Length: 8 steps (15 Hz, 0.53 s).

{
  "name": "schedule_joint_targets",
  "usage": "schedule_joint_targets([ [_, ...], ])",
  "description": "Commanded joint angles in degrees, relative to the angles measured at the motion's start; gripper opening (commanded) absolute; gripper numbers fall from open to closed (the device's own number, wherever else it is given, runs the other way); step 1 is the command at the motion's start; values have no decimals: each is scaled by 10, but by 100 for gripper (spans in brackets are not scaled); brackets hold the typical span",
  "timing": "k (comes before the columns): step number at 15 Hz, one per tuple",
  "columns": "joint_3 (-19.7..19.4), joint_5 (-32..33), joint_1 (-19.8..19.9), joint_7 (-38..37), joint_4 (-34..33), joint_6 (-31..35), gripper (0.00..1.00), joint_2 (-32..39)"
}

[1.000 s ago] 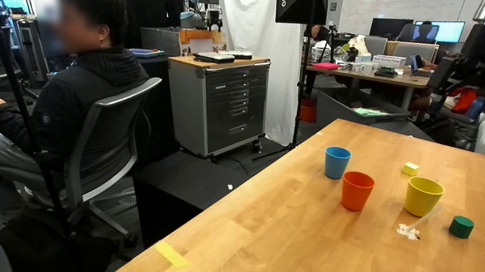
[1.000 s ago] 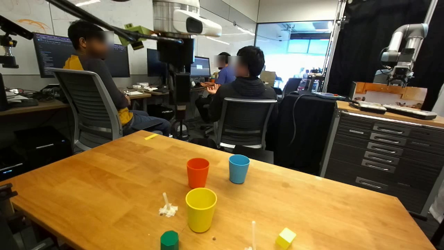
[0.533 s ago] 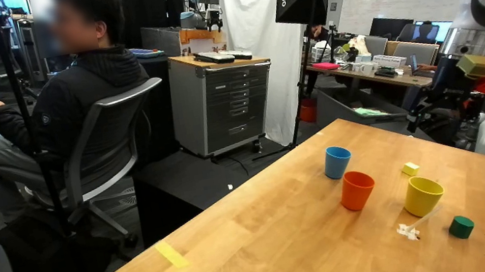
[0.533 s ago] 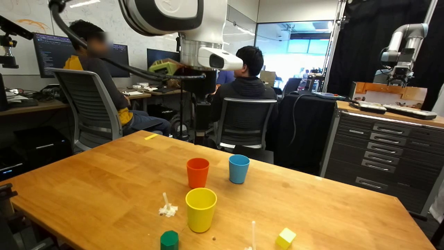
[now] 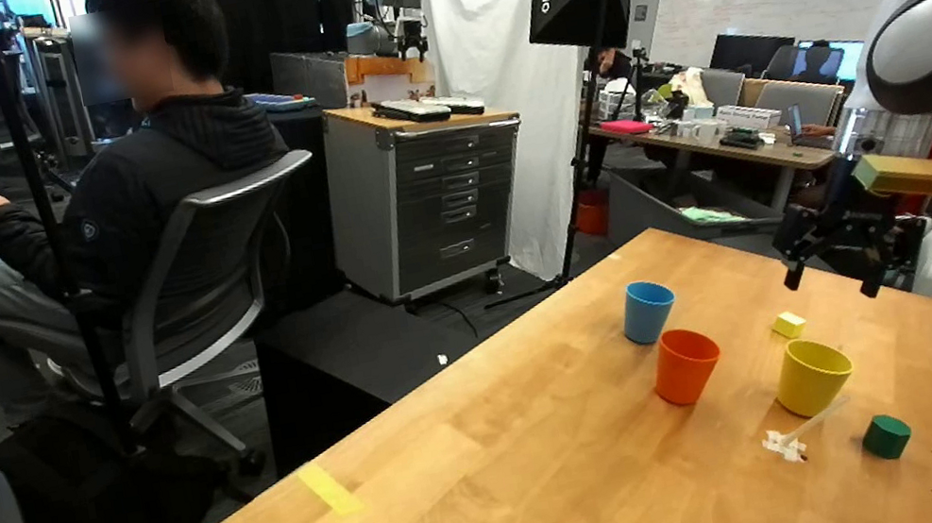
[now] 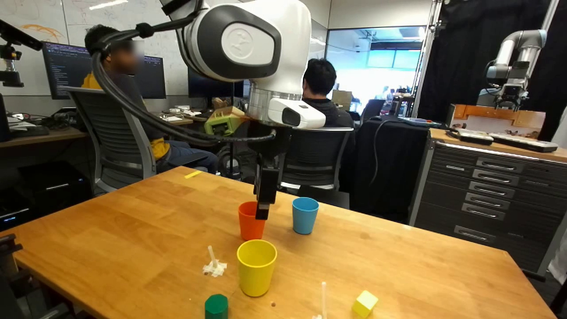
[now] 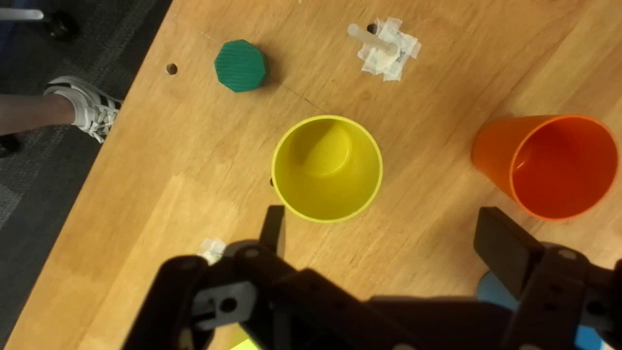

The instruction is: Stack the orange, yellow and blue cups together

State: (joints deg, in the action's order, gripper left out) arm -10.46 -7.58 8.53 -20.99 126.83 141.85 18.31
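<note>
Hiding most of blue cup (image 7: 494, 292), wrist view: claw (image 7: 381, 231)

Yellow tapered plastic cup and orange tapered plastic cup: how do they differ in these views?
In the wrist view, the yellow cup shows its round rim and inside; the orange cup also shows its outer wall. In an exterior view, the black two-fingered gripper overlaps the orange cup's rim but leaves the yellow cup uncovered. Both stand upright on the wooden table, open and unstacked.
</note>
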Motion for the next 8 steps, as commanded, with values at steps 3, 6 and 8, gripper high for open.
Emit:
schedule_joint_targets([
  [3, 1, -32, 9, 5, -35, 3, 100, 56],
  [6, -1, -42, 13, 6, -33, 5, 100, 71],
  [8, -2, -42, 14, 5, -25, 10, 100, 72],
])
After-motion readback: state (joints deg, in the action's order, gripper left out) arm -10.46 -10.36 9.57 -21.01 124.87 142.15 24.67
